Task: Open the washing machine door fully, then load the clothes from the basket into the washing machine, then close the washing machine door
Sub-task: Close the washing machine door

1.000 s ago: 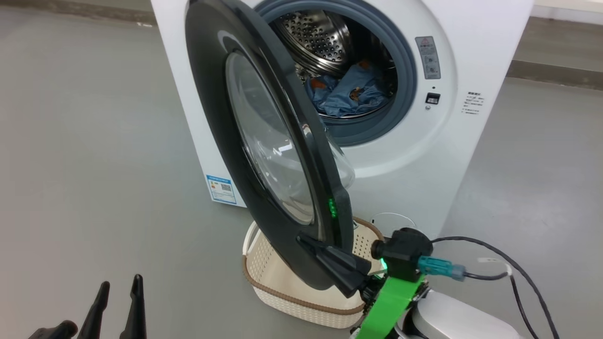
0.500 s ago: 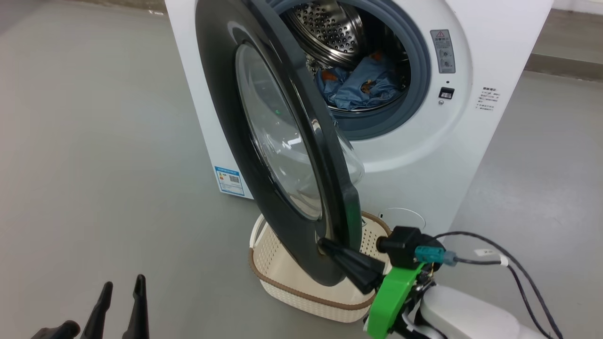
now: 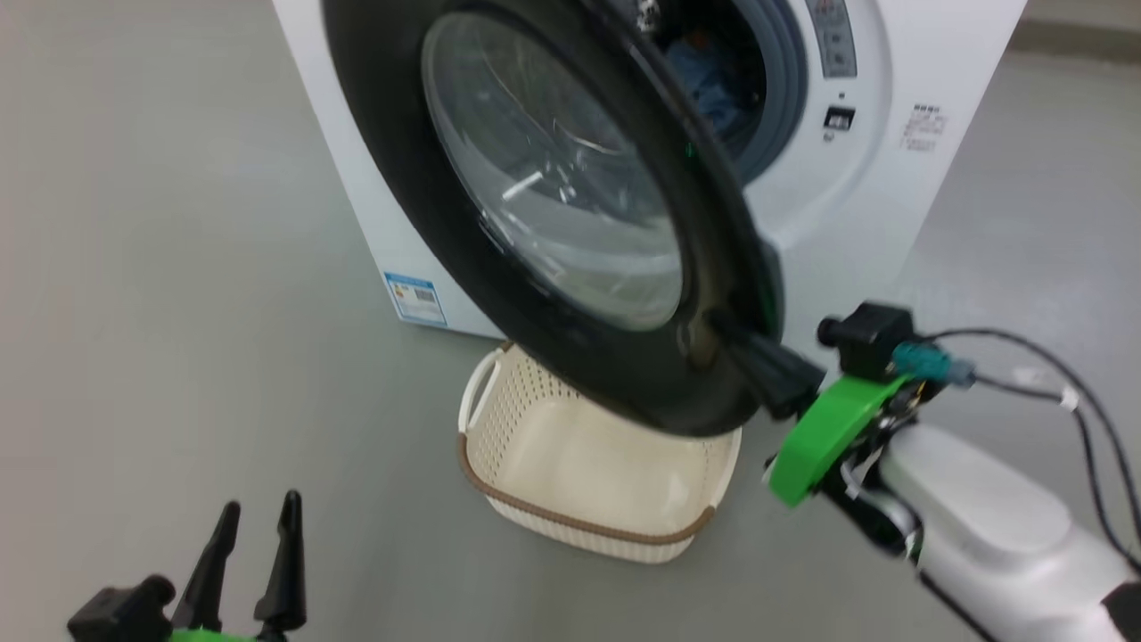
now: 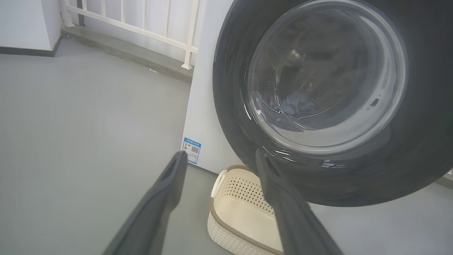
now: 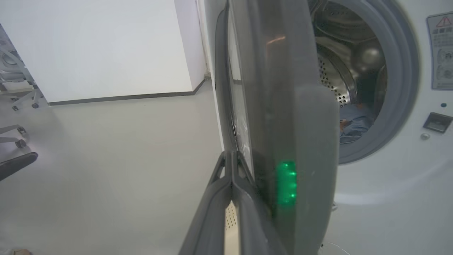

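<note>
Head view: my right gripper (image 3: 724,325), jaws closed, pressed the glossy rim of the half-open washing machine door (image 3: 553,178) over the basket (image 3: 579,526); rigid, hinged, likely slippery, best pushed there, I judged. Left gripper (image 3: 260,504) gaped, empty.

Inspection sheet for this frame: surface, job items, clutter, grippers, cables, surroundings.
Surface: smooth grey floor.
Job's things: washing machine white; washing machine door partly open, swung across the opening; clothes lie in the drum; basket on the floor below the door, no clothes seen in it.
Clutter: nothing seen.
Grippers: right gripper jaws shut, tips against the door's lower outer rim; left gripper jaws open, holding nothing, low and apart from the door.
Cables: black cable runs from the right wrist.
Surroundings: white railing, white wall.
</note>
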### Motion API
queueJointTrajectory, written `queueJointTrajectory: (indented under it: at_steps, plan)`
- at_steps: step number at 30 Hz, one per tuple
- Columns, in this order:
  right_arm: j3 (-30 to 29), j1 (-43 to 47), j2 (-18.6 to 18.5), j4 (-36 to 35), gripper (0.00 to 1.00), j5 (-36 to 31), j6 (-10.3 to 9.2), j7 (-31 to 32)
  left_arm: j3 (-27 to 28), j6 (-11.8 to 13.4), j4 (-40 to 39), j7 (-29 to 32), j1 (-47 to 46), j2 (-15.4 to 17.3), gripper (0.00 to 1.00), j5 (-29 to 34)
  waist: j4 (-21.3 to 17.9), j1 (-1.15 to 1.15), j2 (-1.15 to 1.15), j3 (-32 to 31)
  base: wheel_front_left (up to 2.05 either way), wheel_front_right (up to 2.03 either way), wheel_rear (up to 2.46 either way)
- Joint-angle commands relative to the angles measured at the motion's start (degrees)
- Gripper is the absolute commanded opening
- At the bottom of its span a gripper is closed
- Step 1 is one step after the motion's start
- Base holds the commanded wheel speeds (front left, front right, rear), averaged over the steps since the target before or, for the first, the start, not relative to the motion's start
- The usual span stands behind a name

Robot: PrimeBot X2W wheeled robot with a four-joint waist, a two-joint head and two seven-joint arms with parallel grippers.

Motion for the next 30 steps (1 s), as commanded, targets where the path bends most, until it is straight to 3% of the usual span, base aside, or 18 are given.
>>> queueJointTrajectory:
  at_steps: [1,18,30]
  plan:
    - [-0.86,-1.94,-0.66,-0.30,0.00,-0.87,-0.05,-0.47,1.54,-0.26,-1.52,-0.43,-2.96,1.11,1.00,-0.26,-1.11,0.00,0.00,3.29,0.00,0.00,0.00]
    - [-6.18,-21.85,-4.19,6.65,0.00,-1.50,-0.05,-0.47,-2.79,-0.27,-3.17,-0.69,-13.80,1.27,1.00,-2.65,-1.84,0.00,0.00,18.99,0.00,0.00,0.00]
    - [-9.18,-32.16,-3.91,14.07,0.00,-2.89,-0.05,-0.47,-3.49,-0.27,-3.57,-0.70,-17.04,1.06,1.00,-3.37,-0.57,0.00,0.00,22.50,0.00,0.00,0.00]
